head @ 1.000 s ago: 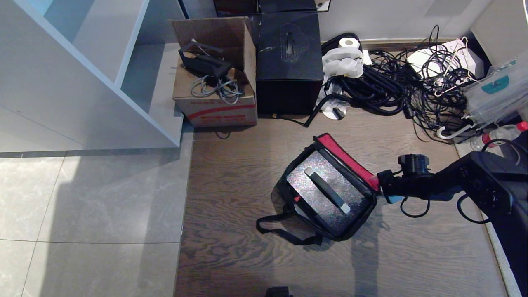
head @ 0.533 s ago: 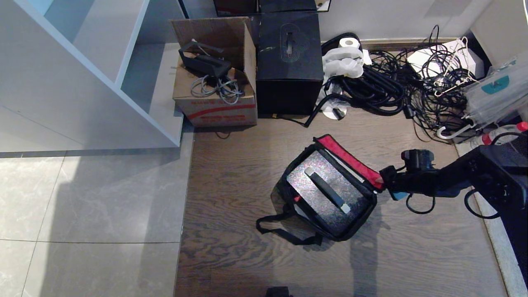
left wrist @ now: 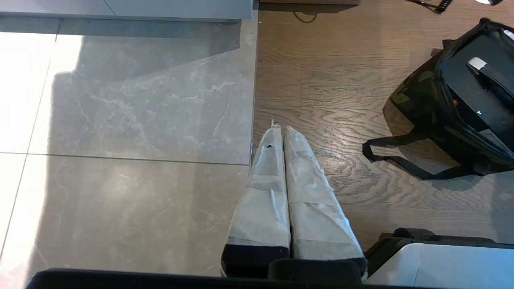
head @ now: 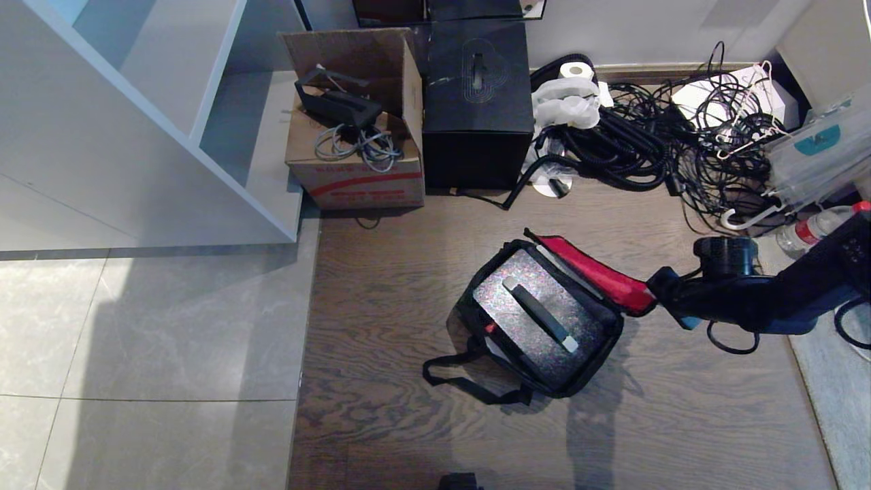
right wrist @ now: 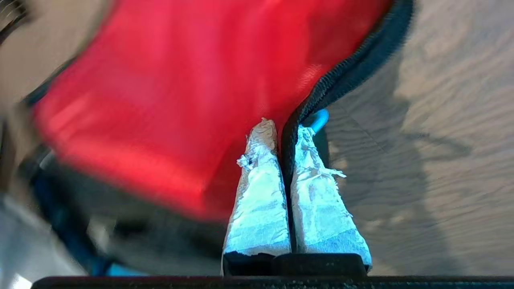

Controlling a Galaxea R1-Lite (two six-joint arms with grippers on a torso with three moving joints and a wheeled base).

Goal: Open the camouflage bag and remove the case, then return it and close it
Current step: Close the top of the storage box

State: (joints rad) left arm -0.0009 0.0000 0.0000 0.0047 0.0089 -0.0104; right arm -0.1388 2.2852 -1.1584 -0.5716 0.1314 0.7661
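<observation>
The camouflage bag (head: 468, 307) lies open on the wooden floor, its red-lined lid (head: 599, 275) folded back to the right. Inside it lies the case (head: 497, 299), speckled grey with a dark handle (head: 539, 313). My right gripper (head: 654, 289) reaches in from the right and is shut on the lid's black zipper edge. In the right wrist view the fingers (right wrist: 285, 128) pinch that edge beside the red lining (right wrist: 180, 80). My left gripper (left wrist: 281, 130) is parked above the floor, shut and empty, with the bag (left wrist: 417, 92) off to its side.
A black strap (head: 469, 384) trails from the bag across the floor. Behind stand a cardboard carton (head: 354, 136), a black box (head: 476, 102) and a tangle of cables (head: 653, 143). A white shelf unit (head: 136, 122) fills the left, with grey tiles (head: 150, 340) below it.
My right gripper has shut on the lid's edge and lifted it, so the red lid is raised. The bag's body and the case have stayed put.
</observation>
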